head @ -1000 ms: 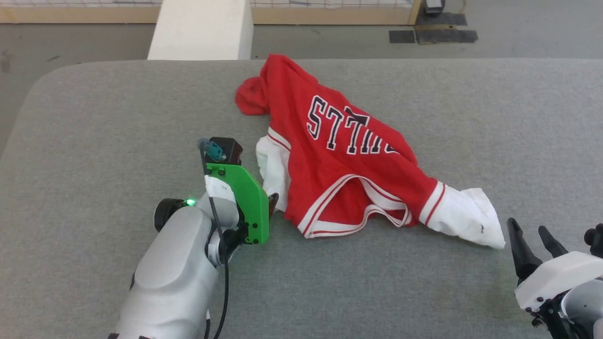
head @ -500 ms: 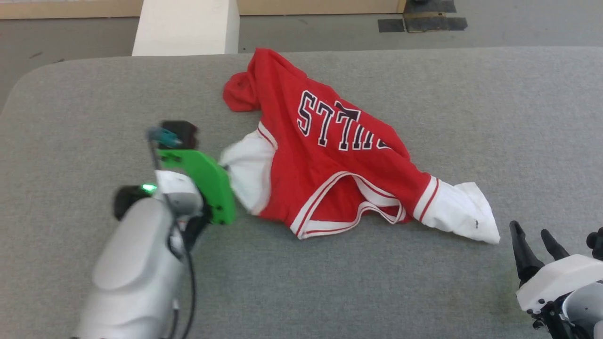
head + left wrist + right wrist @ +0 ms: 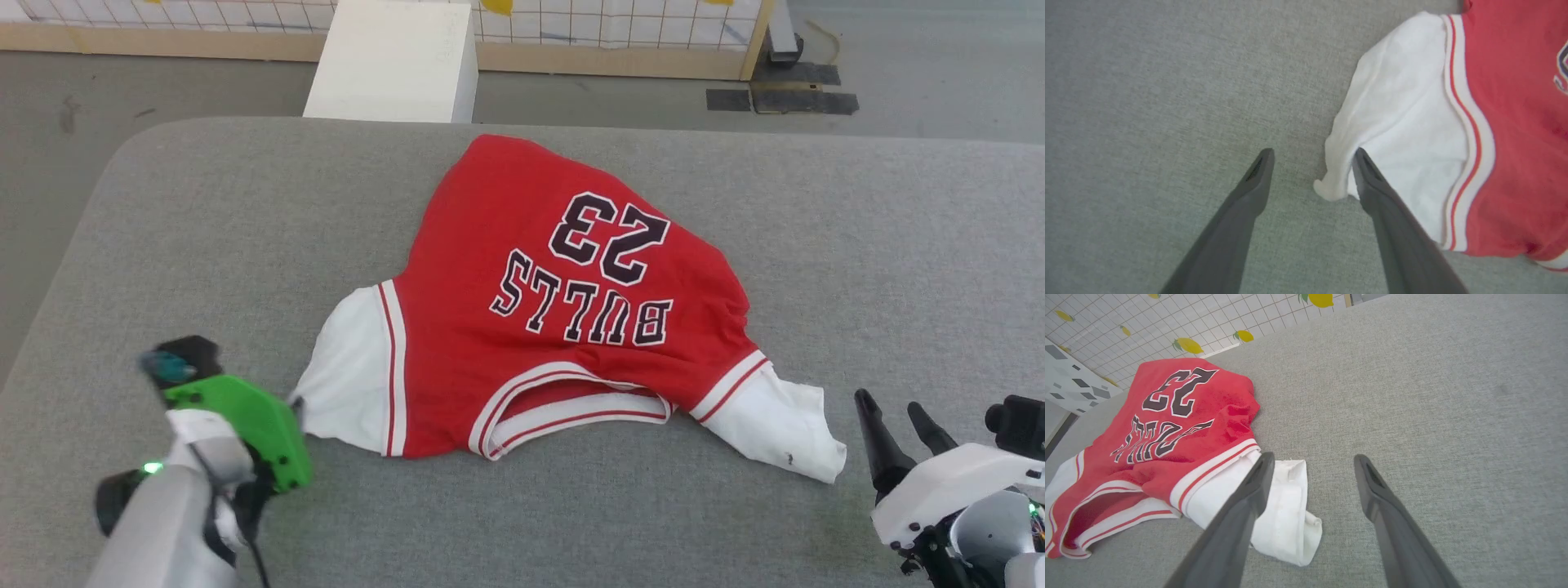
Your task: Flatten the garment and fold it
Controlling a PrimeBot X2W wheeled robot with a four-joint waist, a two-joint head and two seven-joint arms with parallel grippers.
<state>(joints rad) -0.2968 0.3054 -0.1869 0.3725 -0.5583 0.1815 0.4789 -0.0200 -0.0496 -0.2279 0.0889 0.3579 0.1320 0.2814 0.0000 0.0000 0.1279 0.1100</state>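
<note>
Grey table (image 3: 204, 245) with the red garment (image 3: 490, 245) face-up; left jaws and right jaws wide apart, empty.

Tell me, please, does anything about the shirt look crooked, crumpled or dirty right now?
Yes. The garment is not flat. Its white sleeve on the robot's right is crumpled and folded over at the cuff, and it bears a small dark speck. The red cloth next to that sleeve is bunched into wrinkles.
</note>
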